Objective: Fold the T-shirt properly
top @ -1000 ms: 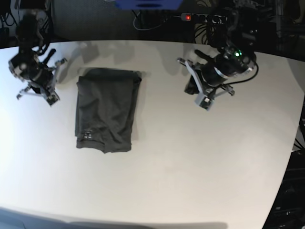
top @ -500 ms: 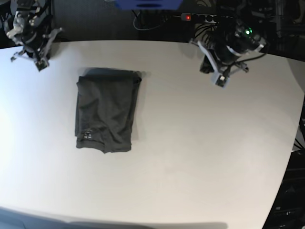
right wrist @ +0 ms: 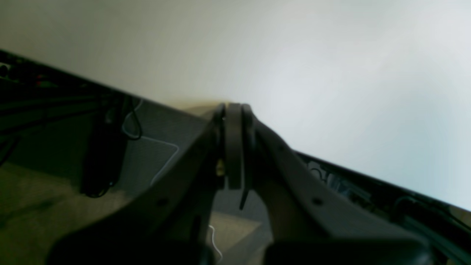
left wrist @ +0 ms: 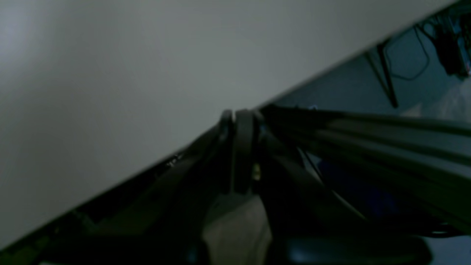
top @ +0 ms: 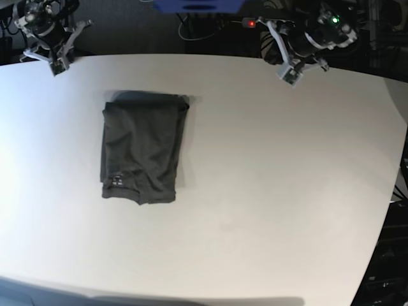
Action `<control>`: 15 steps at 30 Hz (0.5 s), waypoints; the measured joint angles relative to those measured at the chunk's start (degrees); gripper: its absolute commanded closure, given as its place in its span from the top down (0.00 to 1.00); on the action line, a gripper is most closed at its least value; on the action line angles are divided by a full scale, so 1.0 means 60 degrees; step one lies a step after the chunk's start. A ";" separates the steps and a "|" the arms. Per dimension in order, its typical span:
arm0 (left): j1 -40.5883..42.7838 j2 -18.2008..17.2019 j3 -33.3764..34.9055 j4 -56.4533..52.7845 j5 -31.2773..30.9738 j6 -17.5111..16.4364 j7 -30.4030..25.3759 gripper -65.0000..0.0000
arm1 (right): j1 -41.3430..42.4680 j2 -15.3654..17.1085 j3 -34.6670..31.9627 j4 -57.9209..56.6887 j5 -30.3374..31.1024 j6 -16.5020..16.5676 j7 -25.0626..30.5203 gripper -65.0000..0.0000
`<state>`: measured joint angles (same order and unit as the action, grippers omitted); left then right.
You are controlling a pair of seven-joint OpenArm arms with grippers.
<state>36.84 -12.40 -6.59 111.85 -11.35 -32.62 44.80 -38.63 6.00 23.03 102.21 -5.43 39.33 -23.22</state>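
Observation:
The dark grey T-shirt (top: pixel 143 148) lies folded into a narrow rectangle on the white table (top: pixel 268 191), left of centre, with its small label patch near the lower left corner. My left gripper (top: pixel 288 75) hangs shut and empty over the far table edge at upper right. In its own wrist view the left gripper (left wrist: pixel 241 114) has its fingers pressed together above that edge. Far from the shirt, my right gripper (top: pixel 57 66) sits shut and empty at the far left corner. The right wrist view has the right gripper (right wrist: pixel 232 108) closed over the table rim. Neither wrist view contains the shirt.
Behind the far edge lie a power strip with a red light (top: pixel 264 24), cables and a blue object (top: pixel 197 6). The table's rounded right edge (top: pixel 396 185) drops off to dark floor.
Both arms have pulled back from the table surface to its far edge, the left one up and right, the right one up to the far left corner. The shirt has not moved.

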 measured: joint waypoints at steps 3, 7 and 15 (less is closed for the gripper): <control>0.0408 -0.0022 0.0000 0.0000 0.0004 0.0000 -0.0372 0.03 | -0.0106 -0.0084 0.0200 0.0011 0.0102 0.0015 0.0051 0.00; 0.0798 -0.0055 0.0007 -0.0084 0.0007 -0.0018 -0.0583 0.03 | -0.0313 -0.0484 0.0834 -0.0142 -0.0160 0.0087 -0.0477 0.00; 0.1242 -0.0098 0.0248 -0.1617 0.0834 -0.0025 -0.1785 0.03 | -0.0477 -0.0565 0.0976 -0.1144 -0.0087 0.0044 0.0765 0.00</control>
<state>44.29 -12.99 -5.10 102.15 -6.35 -32.77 34.09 -41.50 2.61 28.88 95.35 -5.96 39.59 -18.63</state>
